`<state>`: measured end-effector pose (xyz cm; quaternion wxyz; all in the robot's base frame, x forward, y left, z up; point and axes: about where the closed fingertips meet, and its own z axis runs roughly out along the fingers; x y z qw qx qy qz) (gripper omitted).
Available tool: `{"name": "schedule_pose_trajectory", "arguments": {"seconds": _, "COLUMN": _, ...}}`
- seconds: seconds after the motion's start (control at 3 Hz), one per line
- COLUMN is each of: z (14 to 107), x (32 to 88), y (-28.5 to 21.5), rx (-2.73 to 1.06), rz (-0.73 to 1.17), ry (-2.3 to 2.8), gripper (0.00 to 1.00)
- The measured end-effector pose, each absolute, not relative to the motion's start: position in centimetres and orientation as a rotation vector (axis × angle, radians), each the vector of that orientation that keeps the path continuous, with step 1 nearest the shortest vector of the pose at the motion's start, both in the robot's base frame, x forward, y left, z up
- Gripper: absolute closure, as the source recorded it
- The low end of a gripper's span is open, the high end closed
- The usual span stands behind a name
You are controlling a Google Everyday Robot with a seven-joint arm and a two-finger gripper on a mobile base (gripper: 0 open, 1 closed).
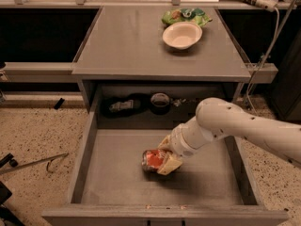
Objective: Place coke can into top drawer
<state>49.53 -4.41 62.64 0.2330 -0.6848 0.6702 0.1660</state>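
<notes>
Red coke can [151, 158], half hidden in the pinch of the pincer [162, 161], inside the top drawer [117, 175]; floor contact unclear.

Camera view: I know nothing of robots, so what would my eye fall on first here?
First, the white robot arm reaching from the right into the open top drawer, its gripper closed around a dented red coke can low over the grey drawer floor. Next, the white bowl and green chip bag at the back of the grey countertop above.
</notes>
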Motion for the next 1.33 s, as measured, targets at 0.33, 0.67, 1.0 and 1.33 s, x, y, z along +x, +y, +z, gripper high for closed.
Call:
{"name": "schedule_pose_trajectory", "arguments": {"seconds": 0.33, "z": 62.64, "x": 49.59, "y": -4.39, "rx": -1.880, "rz": 0.454, "ry": 1.840, "gripper": 1.00}}
{"name": "schedule_pose_trajectory", "arguments": {"seconds": 0.67, "z": 62.64, "x": 49.59, "y": -4.39, "rx": -1.880, "rz": 0.454, "ry": 1.840, "gripper": 0.81}}
{"name": "schedule_pose_trajectory", "arguments": {"seconds": 1.0, "z": 62.64, "x": 49.58, "y": -4.39, "rx": -1.880, "rz": 0.454, "ry": 1.840, "gripper": 0.58}}
{"name": "schedule_pose_trajectory", "arguments": {"seconds": 1.33, "z": 62.64, "x": 49.58, "y": -4.39, "rx": -1.880, "rz": 0.454, "ry": 1.840, "gripper": 0.35}}
